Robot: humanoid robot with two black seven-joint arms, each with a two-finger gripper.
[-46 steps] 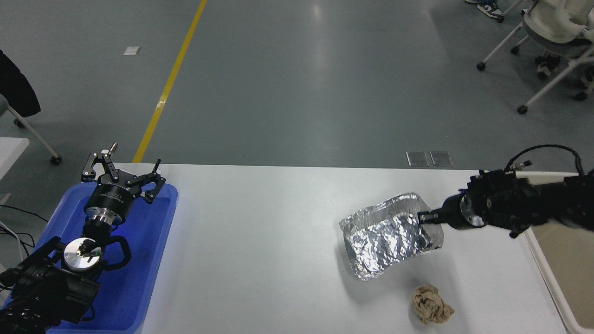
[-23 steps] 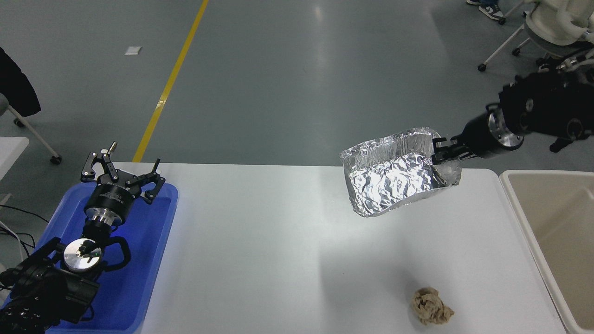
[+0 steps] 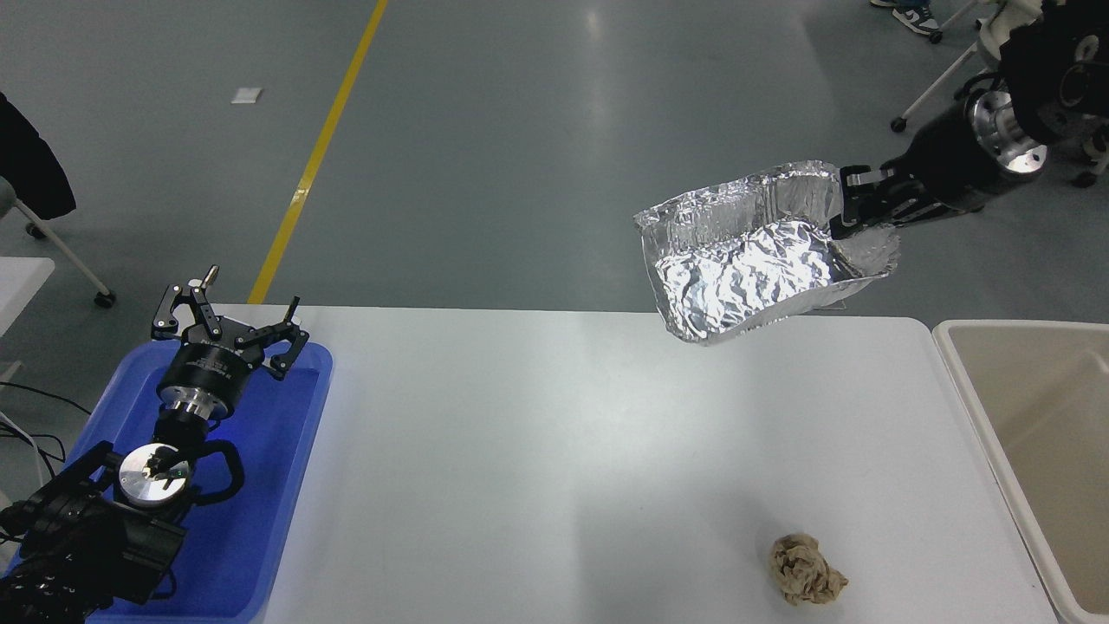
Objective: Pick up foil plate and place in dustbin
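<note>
Right gripper [image 3: 853,204] has lifted the foil plate [image 3: 754,260] higher

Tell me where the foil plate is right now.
In the head view the foil plate hangs in the air at upper right, held at its right rim by the right gripper, above the table's far edge and left of the dustbin.

My view cuts off the dustbin [image 3: 1031,407] at three and five o'clock, so I see only its far left corner. The right arm leaves the picture at two o'clock. The right gripper [image 3: 853,204] has its tips in view at the foil plate [image 3: 754,260] rim. The left arm's base runs out at seven o'clock.
</note>
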